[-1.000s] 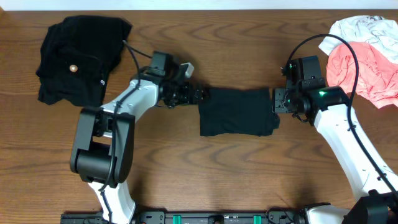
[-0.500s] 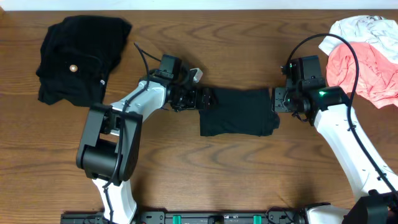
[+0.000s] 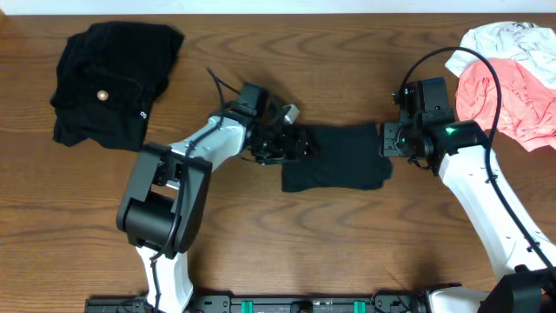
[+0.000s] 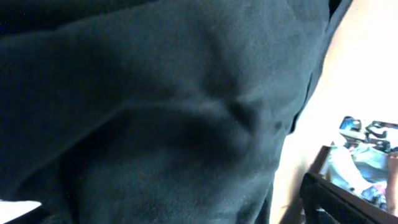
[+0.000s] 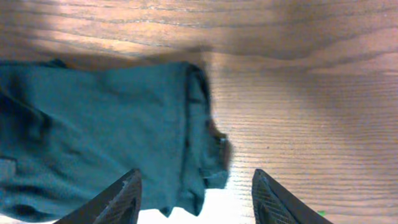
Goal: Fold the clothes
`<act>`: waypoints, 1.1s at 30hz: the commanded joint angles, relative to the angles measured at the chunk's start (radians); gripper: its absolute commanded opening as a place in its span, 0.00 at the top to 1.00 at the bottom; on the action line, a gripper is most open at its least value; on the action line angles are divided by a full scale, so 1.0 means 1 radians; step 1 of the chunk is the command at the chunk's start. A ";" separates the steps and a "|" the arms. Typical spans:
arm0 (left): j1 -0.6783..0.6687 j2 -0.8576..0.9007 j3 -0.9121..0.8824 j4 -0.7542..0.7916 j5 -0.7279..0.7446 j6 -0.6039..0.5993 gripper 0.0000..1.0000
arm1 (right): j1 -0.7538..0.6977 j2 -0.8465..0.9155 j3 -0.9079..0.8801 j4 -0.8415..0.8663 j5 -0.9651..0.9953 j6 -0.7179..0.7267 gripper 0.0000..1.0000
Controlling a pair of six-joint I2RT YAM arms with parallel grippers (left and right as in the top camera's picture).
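Far to the left of the folded black short-sleeved shirt point(image 3: 343, 161) at mid-table, and nearer the far edge, a crumpled black fabric garment with a small pale button point(image 3: 109, 83) lies in a loose heap on the brown wood-grain table point(image 3: 261, 243).

Between that heap and the shirt, the white-and-black left arm point(image 3: 200, 148) reaches across to the shirt's left edge. The left gripper point(image 3: 294, 143) sits over that edge with its jaws spread wide. Its dark fingers merge with the dark cloth from overhead. The left wrist camera sees little but rumpled black fabric pressed close to the lens, so whether any cloth lies between the jaws cannot be told.

The shirt itself lies flat as a rough rectangle, its left edge bunched under the gripper and its right edge showing stacked layers.

At the shirt's right edge is the right gripper point(image 3: 385, 141), jaws apart. In the right wrist view its two black fingers point(image 5: 118, 199) stand on either side of the shirt's near corner, clamped on nothing.

Well right of the shirt, at the table's far corner, a pink fabric garment point(image 3: 512, 100) lies rumpled, with a white one point(image 3: 499, 39) heaped against it.
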 commanded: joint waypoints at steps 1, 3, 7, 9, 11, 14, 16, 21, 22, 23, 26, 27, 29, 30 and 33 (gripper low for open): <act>-0.004 0.071 -0.005 0.016 -0.018 -0.096 0.12 | -0.006 -0.005 0.013 -0.004 -0.003 0.000 0.45; -0.003 0.087 -0.005 0.046 -0.012 -0.129 0.46 | -0.006 -0.005 0.013 -0.010 -0.003 0.000 0.45; -0.003 0.090 -0.005 0.095 -0.011 -0.154 0.90 | -0.006 -0.005 0.013 -0.032 -0.002 0.000 0.45; -0.001 0.090 -0.005 0.116 -0.011 -0.182 0.94 | -0.006 -0.005 0.013 -0.040 -0.002 0.000 0.45; 0.004 0.090 -0.005 0.146 0.014 -0.188 0.94 | -0.006 -0.005 0.013 -0.046 -0.002 0.000 0.46; 0.025 0.090 0.008 0.214 0.084 -0.233 0.94 | -0.006 -0.005 0.013 -0.053 -0.002 0.000 0.46; 0.047 0.083 0.026 0.239 0.097 -0.259 0.94 | -0.006 -0.005 0.013 -0.055 -0.002 0.000 0.46; 0.117 0.019 0.042 0.249 0.053 -0.258 0.94 | -0.006 -0.005 0.013 -0.058 -0.002 0.000 0.47; 0.131 0.010 0.042 0.249 0.051 -0.258 0.94 | -0.006 -0.005 0.013 -0.058 -0.003 0.000 0.47; 0.145 0.002 0.042 0.249 0.051 -0.258 0.94 | -0.006 -0.005 0.013 -0.054 -0.002 0.000 0.47; 0.167 -0.002 0.042 0.233 0.051 -0.258 0.94 | -0.005 -0.005 0.013 -0.031 -0.007 0.000 0.71; 0.167 -0.002 0.042 0.225 0.051 -0.254 0.94 | -0.005 -0.005 0.013 -0.017 -0.018 0.000 0.81; 0.166 -0.002 0.042 0.216 0.050 -0.234 0.94 | -0.005 0.001 0.012 0.016 -0.048 -0.001 0.99; 0.164 -0.002 0.042 0.216 0.048 -0.232 0.94 | -0.005 0.005 0.012 0.033 -0.061 -0.001 0.99; 0.159 -0.002 0.042 0.215 0.039 -0.232 0.71 | -0.005 0.037 0.012 0.098 -0.106 -0.001 0.99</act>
